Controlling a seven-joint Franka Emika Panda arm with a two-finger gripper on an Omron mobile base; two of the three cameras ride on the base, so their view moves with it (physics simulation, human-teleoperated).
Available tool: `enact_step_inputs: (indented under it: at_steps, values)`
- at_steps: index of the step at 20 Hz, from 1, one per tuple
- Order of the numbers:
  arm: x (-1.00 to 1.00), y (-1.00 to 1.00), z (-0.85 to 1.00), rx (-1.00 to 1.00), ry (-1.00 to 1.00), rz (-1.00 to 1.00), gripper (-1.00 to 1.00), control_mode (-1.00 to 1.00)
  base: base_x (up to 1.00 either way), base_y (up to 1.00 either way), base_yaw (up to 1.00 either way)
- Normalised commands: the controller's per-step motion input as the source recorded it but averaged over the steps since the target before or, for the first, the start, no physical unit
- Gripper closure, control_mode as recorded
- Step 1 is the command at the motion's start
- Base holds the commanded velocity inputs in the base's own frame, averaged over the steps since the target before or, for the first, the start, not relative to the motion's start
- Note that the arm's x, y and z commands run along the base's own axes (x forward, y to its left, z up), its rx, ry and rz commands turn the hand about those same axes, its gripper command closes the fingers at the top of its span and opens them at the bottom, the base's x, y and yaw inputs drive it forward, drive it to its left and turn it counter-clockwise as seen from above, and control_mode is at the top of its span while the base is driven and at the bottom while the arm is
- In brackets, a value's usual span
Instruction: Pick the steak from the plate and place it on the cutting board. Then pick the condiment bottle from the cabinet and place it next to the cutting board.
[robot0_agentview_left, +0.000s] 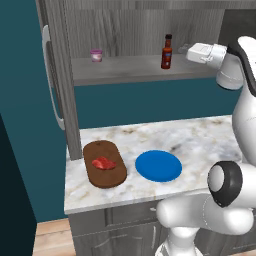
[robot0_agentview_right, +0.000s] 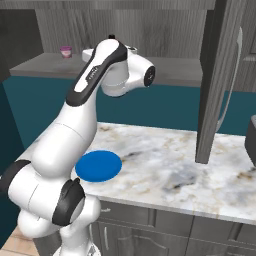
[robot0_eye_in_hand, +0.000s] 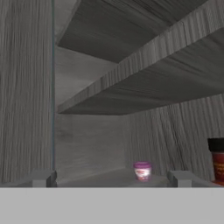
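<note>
Setting: Marble counter ran below the grey wood-grain cabinet, whose open shelf sat at hand height.
Gripper: I saw the gripper raised to shelf level, pointing along the shelf, with nothing between the fingers.
Finger state: Fingers stood fully apart; I judged this a ready stance for closing around a slim bottle.
Condiment bottle: In the hand view the condiment bottle stood upright just outside one fingertip, at the frame edge, not between the tips. In the left base view the condiment bottle stood on the shelf just beside the hand.
Pink-lidded cup: A pink-lidded cup stood far ahead of the fingers, roughly on their centre line; it was not the target.
Steak: The steak lay flat on the cutting board, well below the fingers; I judged the first step complete.
Plate: The plate lay bare beside the board.
Next move, judged: I needed to shift the hand sideways until the bottle sat between the fingers, then close.
Risk, judged: A fingertip could clip the bottle and topple it.
</note>
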Motion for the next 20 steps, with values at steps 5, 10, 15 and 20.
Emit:
enact_step_inputs:
  at_steps: [5,10,15,20]
  values:
    - [0.15,0.0,-0.04,0.0,0.0,0.0,-1.0,-1.0,0.0,0.0,0.0]
    - [0.15,0.0,-0.01,0.0,0.0,0.0,-1.0,-1.0,0.0,0.0,0.0]
    - [0.15,0.0,-0.01,0.0,0.0,0.0,-1.0,-1.0,0.0,0.0,0.0]
    - [0.14,0.0,-0.01,0.0,0.0,0.0,-1.0,-1.0,0.0,0.0,0.0]
